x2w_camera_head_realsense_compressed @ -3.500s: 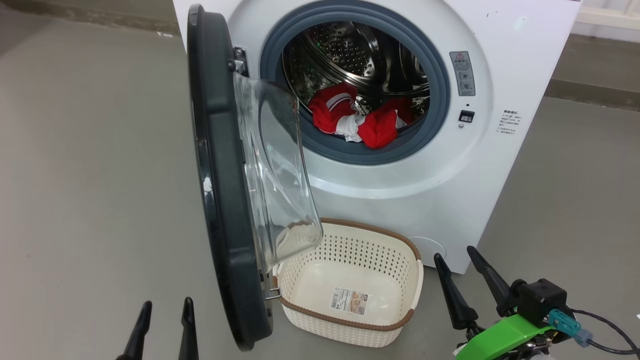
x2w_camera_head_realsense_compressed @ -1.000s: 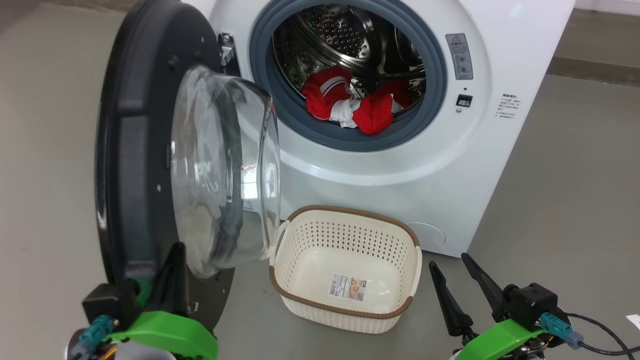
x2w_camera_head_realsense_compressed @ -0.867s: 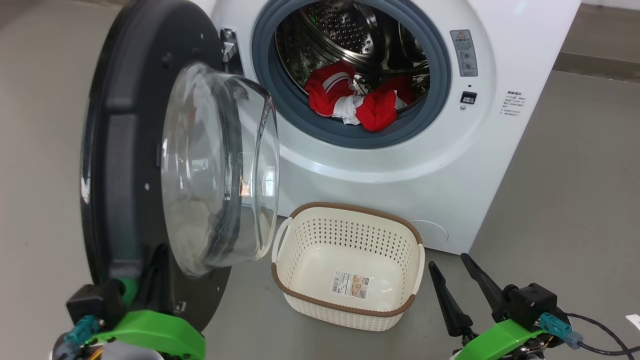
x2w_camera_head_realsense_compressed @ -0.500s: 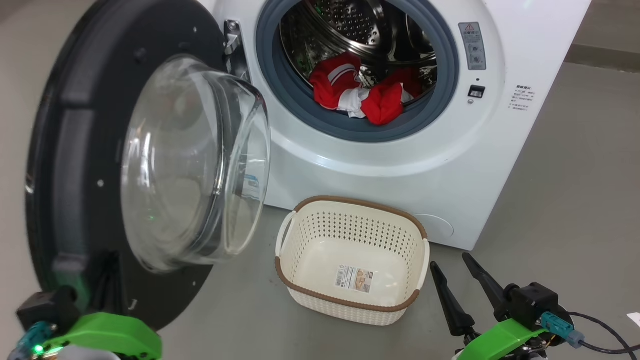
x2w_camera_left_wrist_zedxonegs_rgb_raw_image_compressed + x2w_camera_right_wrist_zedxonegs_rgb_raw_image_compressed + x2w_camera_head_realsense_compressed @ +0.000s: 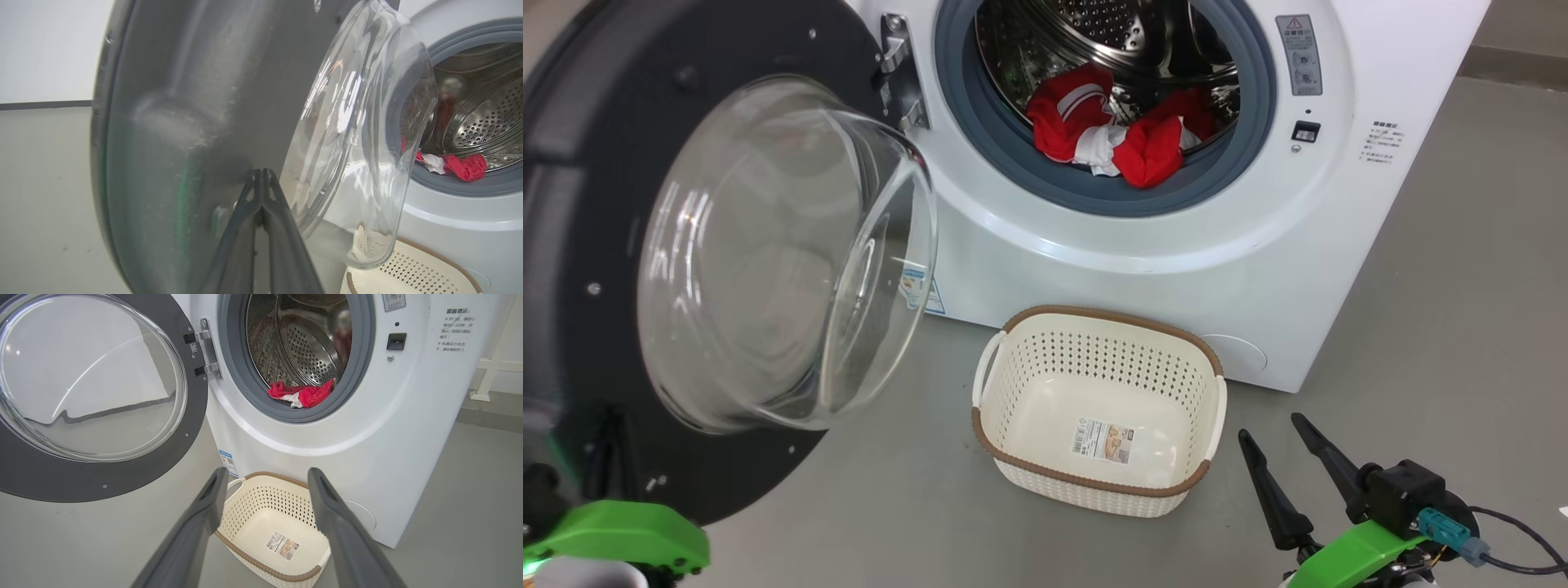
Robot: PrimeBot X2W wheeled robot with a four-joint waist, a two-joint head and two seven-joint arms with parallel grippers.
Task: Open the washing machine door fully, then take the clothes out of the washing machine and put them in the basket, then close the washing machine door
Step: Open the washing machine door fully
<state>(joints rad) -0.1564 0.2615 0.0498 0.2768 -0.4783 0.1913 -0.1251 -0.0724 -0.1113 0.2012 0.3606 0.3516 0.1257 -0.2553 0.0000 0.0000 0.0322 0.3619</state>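
Status: washing machine door (image 5: 580,204) stands wide open, swung out to L of head view, inner face toward cam, clear glass bowl (image 5: 768,261) bulging out of the black rim. Hinge (image 5: 894,65) sits at L edge of grey rubber ring (image 5: 1005,159).

Washing machine (image 5: 1176,269): white front-loader w/ small blue label (image 5: 228,461) low on front panel.

Clothes (image 5: 1131,139): red w/ white stripes, bunched at front bottom of perforated steel drum (image 5: 1111,33), resting against lower lip of the ring.

Basket (image 5: 1098,490): upright on grey floor (image 5: 1462,286), just in front of machine and below the opening. Paper label (image 5: 1104,441) visible on its bottom.

L gripper (image 5: 261,173): fingers pressed tight together, holding nothing. In L wrist view, tips lie over door's dark inner face, low down, just beside bowl edge. Contact w/ door: can't tell. Its green mount (image 5: 613,535) shows lower L in head view, under the door.

R gripper (image 5: 1272,430): fingers spread wide, empty. It sits lower R in head view, near basket's R side but apart from it, pointing up toward machine. In R wrist view the basket shows between its two fingers (image 5: 192,522), w/ clothes higher up in the drum.
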